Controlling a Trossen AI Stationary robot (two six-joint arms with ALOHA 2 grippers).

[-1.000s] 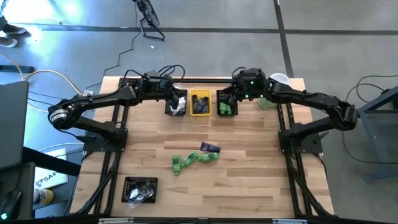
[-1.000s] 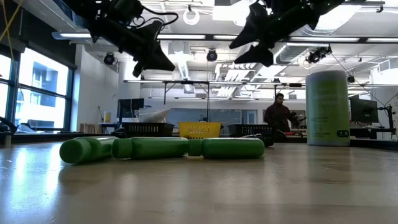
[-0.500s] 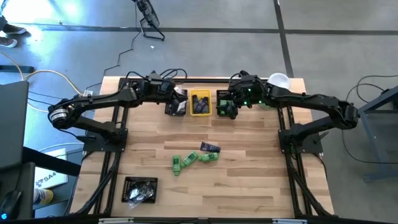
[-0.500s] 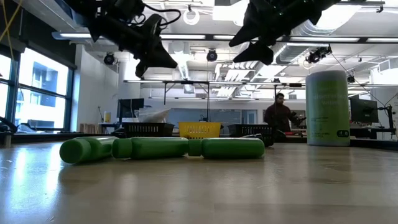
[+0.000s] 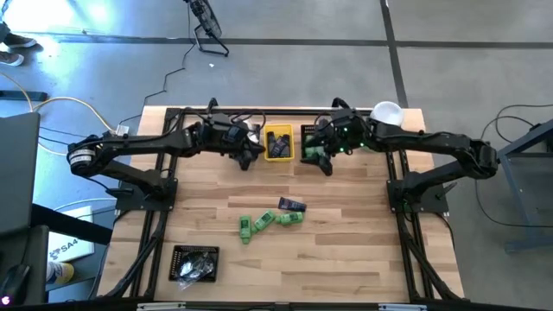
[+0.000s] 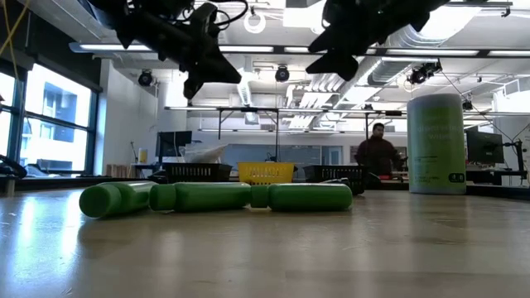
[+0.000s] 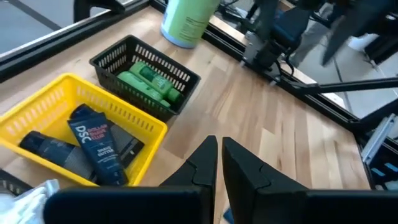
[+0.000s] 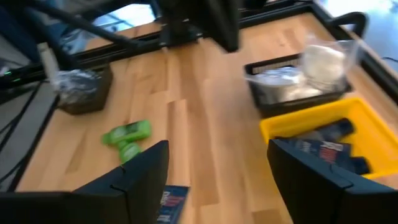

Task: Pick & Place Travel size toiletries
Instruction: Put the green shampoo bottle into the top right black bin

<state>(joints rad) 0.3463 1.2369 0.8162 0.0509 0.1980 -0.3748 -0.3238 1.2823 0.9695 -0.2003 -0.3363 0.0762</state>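
a wooden worktop seen from above, both arms reaching in from the left and right sides. at the near left corner a black bin holds a crumpled clear plastic bag. the left gripper hangs above the far row of bins, its fingers pressed nearly together with only a slit between them, holding nothing. that far row has three bins: a black one with white packets, partly hidden under the left arm; a yellow bin with what look like three dark tubes; and a black bin with green bottles, roughly three or four. the right gripper hovers over the worktop just in front of that green-bottle bin, its fingers spread wide and empty. loose toiletries lie mid-worktop, toward the near side from both grippers: a cluster of green bottles, three in the level view, lying on their sides end to end with long axes running roughly left to right, and one dark tube just beyond them. both grippers are well apart from this cluster; the right one, already spread and slightly forward of the bins, seems better placed to come down on it, and would need its fingers across the bottle's length. a big pale-green cylinder stands at the far right.
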